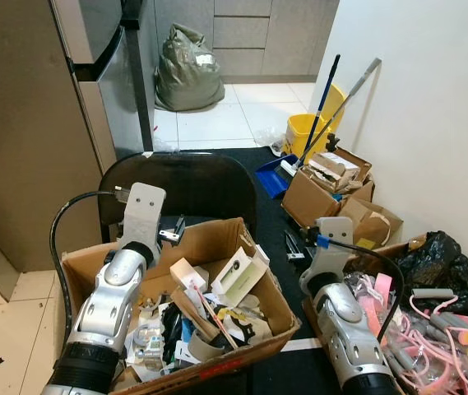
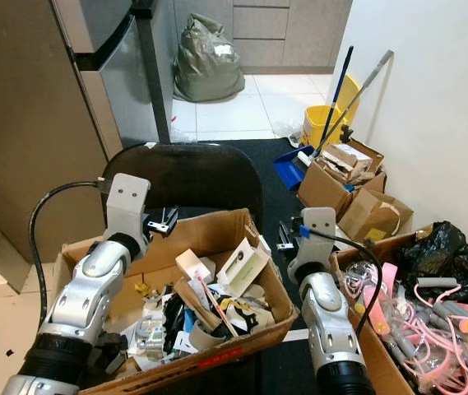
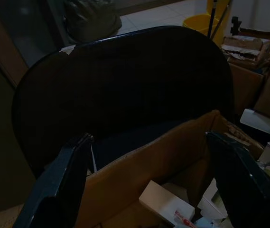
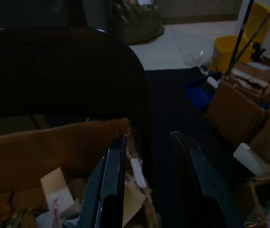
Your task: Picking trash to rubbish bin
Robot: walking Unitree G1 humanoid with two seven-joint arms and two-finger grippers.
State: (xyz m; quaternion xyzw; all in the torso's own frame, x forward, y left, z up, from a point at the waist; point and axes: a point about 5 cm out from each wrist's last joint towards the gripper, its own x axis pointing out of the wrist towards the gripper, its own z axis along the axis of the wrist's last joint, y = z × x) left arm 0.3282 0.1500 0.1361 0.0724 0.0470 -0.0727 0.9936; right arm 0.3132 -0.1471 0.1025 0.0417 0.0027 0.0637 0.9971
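A brown cardboard box point(image 1: 246, 350) packed with trash stands on a black chair point(image 1: 188, 185). Among the trash are a white carton point(image 1: 240, 276), paper scraps and small packets. My left gripper point(image 3: 149, 140) is open above the box's far rim, its fingers point(image 1: 172, 232) pointing at the chair back, with nothing between them. My right gripper point(image 4: 149, 137) is open at the box's far right corner. The torn cardboard edge point(image 4: 134, 171) lies beyond its fingers, with nothing between them. Its black fingers point(image 1: 294, 245) sit just right of the box.
A stuffed grey-green rubbish bag point(image 1: 187, 74) sits on the white tiles at the back. A yellow mop bucket point(image 1: 303, 132), a blue dustpan and open cardboard boxes point(image 1: 324, 193) line the right wall. A black bag point(image 1: 443, 263) and pink clutter point(image 1: 431, 329) are at the right; a tall cabinet point(image 1: 20, 123) is at the left.
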